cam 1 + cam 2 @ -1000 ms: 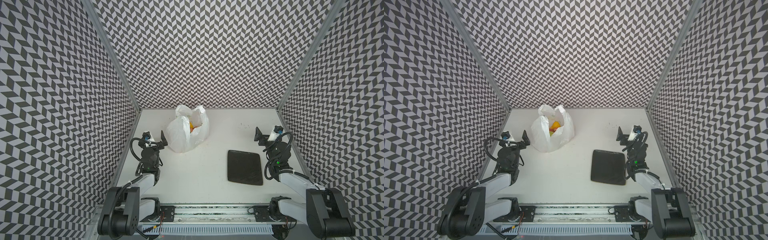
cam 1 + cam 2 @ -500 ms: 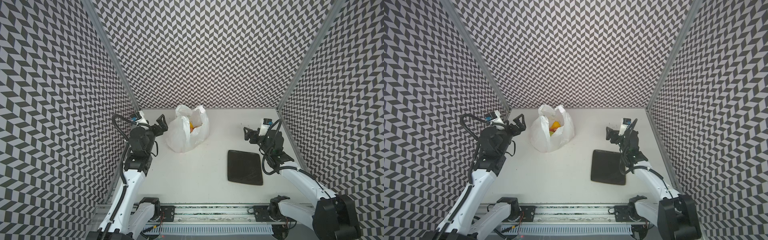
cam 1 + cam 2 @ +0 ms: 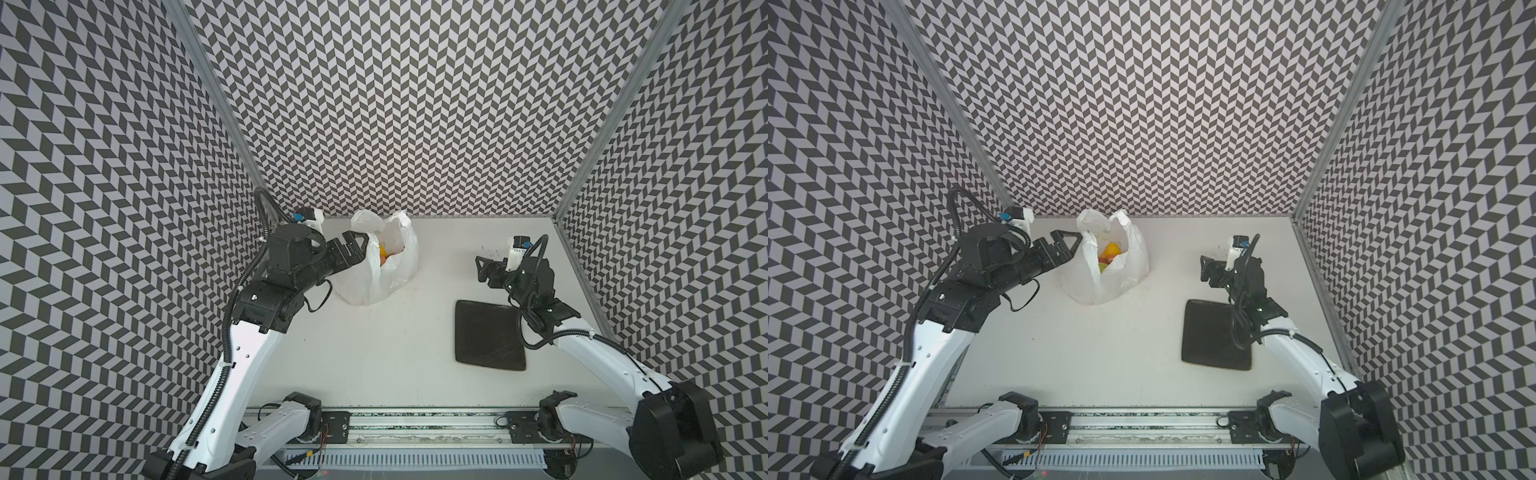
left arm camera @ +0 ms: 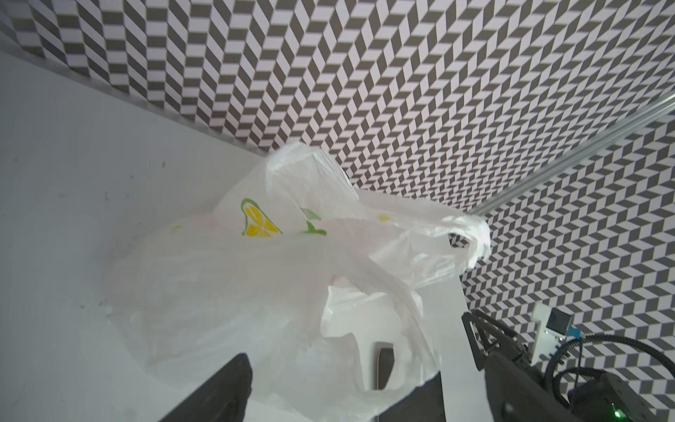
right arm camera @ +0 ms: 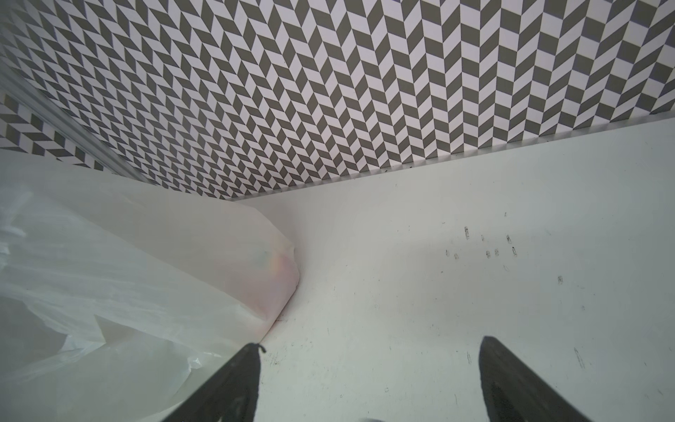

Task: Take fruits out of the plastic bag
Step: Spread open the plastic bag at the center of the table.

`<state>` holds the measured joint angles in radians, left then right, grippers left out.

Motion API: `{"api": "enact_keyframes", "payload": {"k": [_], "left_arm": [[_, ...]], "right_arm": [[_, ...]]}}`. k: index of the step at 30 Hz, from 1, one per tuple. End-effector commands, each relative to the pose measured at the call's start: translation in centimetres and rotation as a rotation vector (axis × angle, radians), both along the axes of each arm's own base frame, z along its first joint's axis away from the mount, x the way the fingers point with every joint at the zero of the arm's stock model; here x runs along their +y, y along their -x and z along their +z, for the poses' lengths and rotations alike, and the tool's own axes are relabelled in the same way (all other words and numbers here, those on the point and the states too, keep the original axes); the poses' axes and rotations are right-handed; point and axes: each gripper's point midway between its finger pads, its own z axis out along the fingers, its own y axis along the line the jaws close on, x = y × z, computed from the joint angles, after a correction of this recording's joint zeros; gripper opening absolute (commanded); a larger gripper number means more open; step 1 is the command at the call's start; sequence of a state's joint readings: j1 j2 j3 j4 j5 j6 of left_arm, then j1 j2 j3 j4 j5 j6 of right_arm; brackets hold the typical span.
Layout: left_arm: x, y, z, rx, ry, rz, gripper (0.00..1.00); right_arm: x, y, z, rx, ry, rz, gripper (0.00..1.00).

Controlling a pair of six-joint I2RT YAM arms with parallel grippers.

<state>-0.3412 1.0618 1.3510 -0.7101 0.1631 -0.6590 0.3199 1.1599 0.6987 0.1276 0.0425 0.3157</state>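
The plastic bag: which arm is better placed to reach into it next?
Left, probably. The left arm holds its jaws open beside the mouth of the plastic bag, where the fruits show. The right arm, jaws open too, is apart from it, near the dark plate.

We see the plastic bag [image 3: 374, 276], white, crinkly and translucent, printed with lemon slices, standing upright at the counter's [image 3: 374, 357] far left-centre, its mouth open upward. Inside sit the fruits [image 3: 1110, 253]: yellow-orange, red, green.

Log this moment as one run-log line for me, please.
left jaws: open, beside plastic bag | right jaws: open, apart from bag | fruits: inside bag | dark plate: no fruit
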Motion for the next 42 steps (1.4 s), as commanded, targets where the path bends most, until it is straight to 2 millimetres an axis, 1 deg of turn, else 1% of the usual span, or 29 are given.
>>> {"api": "enact_keyframes", "payload": {"k": [1, 3, 7, 10, 11, 12, 13, 15, 16, 18, 20, 21, 24, 27, 29, 34, 37, 40, 42], "left_arm": [[-1.2, 1.0, -1.9, 0.118, -0.032, -0.028, 1.0], [-1.8, 0.2, -2.8, 0.137, -0.064, -0.029, 1.0], [-3.3, -1.6, -3.0, 0.117, -0.017, -0.045, 1.0], [-2.9, -3.3, -2.7, 0.078, -0.026, 0.013, 0.98], [-2.6, -3.8, -2.5, 0.059, -0.04, 0.033, 0.94], [-2.4, -4.2, -2.4, 0.042, -0.053, 0.049, 0.92], [-2.2, -4.6, -2.6, 0.036, -0.062, 0.059, 0.86], [-2.0, -5.1, -3.3, 0.033, -0.092, 0.07, 0.67], [-1.9, -5.2, -3.7, 0.038, -0.1, 0.072, 0.59], [-1.9, -5.3, -4.6, 0.049, -0.105, 0.072, 0.44], [-2.0, -5.1, -5.0, 0.051, -0.098, 0.067, 0.32], [-2.0, -5.0, -5.1, 0.048, -0.094, 0.065, 0.26], [-1.8, -4.6, -5.3, 0.042, -0.089, 0.07, 0.17], [-1.7, -4.3, -5.4, 0.032, -0.088, 0.066, 0.11], [-1.8, -4.1, -5.6, 0.036, -0.085, 0.057, 0.09], [-1.7, -3.4, -5.9, 0.039, -0.076, 0.049, 0.06], [-1.4, -2.9, -6.2, 0.042, -0.074, 0.057, 0.05], [-1.0, -2.4, -6.5, 0.051, -0.077, 0.063, 0.03], [-0.9, -2.1, -7.0, 0.067, -0.08, 0.066, 0.03]], "right_arm": [[-0.3, 0.2, 0.8, -0.025, -0.007, -0.029, 0.91], [-0.3, 0.4, 0.9, -0.028, -0.007, -0.031, 0.91], [-0.5, 0.7, 1.4, -0.036, -0.008, -0.046, 0.91], [-0.1, 0.8, 1.9, -0.039, -0.012, -0.041, 0.9], [0.2, 0.8, 2.2, -0.041, -0.022, -0.034, 0.9], [0.6, 0.8, 2.5, -0.044, -0.028, -0.023, 0.9], [1.1, 0.9, 2.8, -0.045, -0.036, -0.011, 0.9], [2.7, 0.9, 3.7, -0.05, -0.044, 0.032, 0.89], [3.6, 1.0, 4.1, -0.053, -0.047, 0.056, 0.89], [6.1, 1.1, 5.4, -0.062, -0.052, 0.132, 0.89], [8.7, 1.4, 6.7, -0.075, -0.056, 0.217, 0.89], [10.0, 1.7, 7.7, -0.093, -0.059, 0.266, 0.89], [13.5, 2.2, 9.7, -0.135, -0.052, 0.378, 0.9], [16.1, 2.5, 11.3, -0.203, -0.034, 0.445, 0.92], [17.5, 2.5, 12.1, -0.246, -0.028, 0.48, 0.93], [19.6, 1.1, 13.5, -0.319, -0.012, 0.503, 0.93], [20.4, -0.1, 14.4, -0.358, -0.023, 0.491, 0.92], [21.1, -1.4, 14.8, -0.381, -0.021, 0.472, 0.87], [21.7, -1.7, 14.9, -0.398, -0.023, 0.488, 0.8]]}}
